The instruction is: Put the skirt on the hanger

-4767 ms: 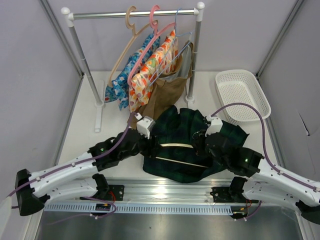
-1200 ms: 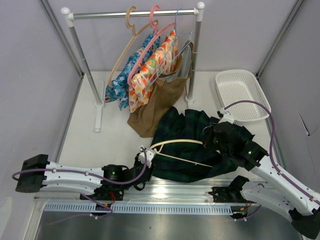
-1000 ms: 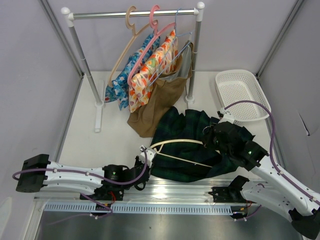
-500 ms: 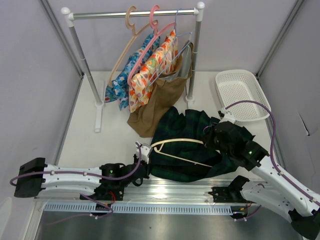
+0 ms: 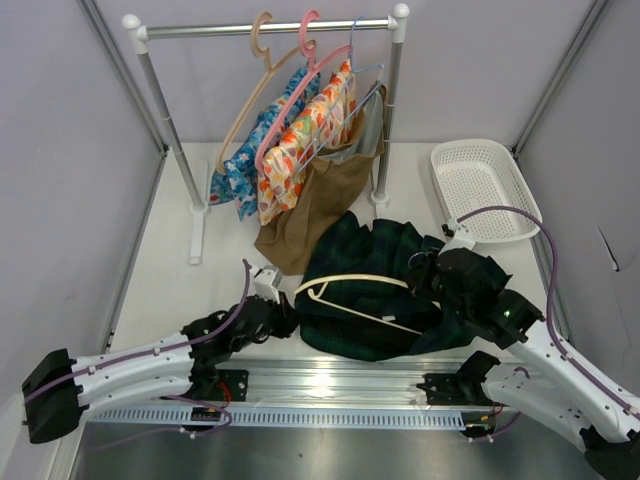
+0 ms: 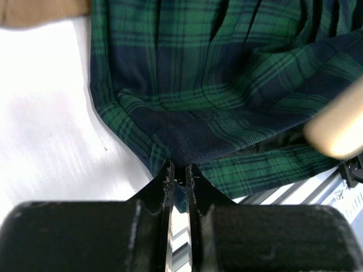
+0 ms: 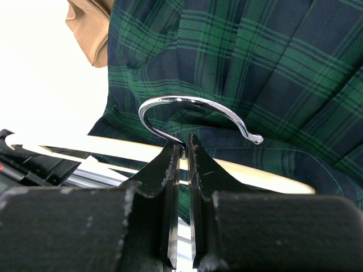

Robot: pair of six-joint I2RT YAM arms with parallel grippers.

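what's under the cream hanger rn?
The skirt: the hanger lies across its top, the left arm showing in the top view. The hanger's right end is hidden behind the right gripper, whose fingers pinch the hook at its stem. Anything beneath the skirt is covered.

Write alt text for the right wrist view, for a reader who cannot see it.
The right gripper is shut on the base of the metal hook of the hanger, which lies across the plaid skirt. A brown garment shows at the upper left.
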